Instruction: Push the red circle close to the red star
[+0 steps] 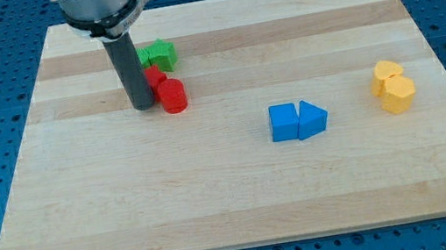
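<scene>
Silver round flange (96, 4), straight dark grey rod (128, 68), my tip (144, 107)

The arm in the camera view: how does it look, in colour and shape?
Only its lower end shows: a round silver-grey metal flange with a dark rim, at the view's top. From it hangs a straight, dark grey, cylindrical rod, the tool, ending in my tip. No cables or markings are visible.

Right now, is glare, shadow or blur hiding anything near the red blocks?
Camera view: sharp and evenly lit, no glare on the board. My tip sits just left of the red circle; the rod hides part of the red star; only soft shadows there.
</scene>
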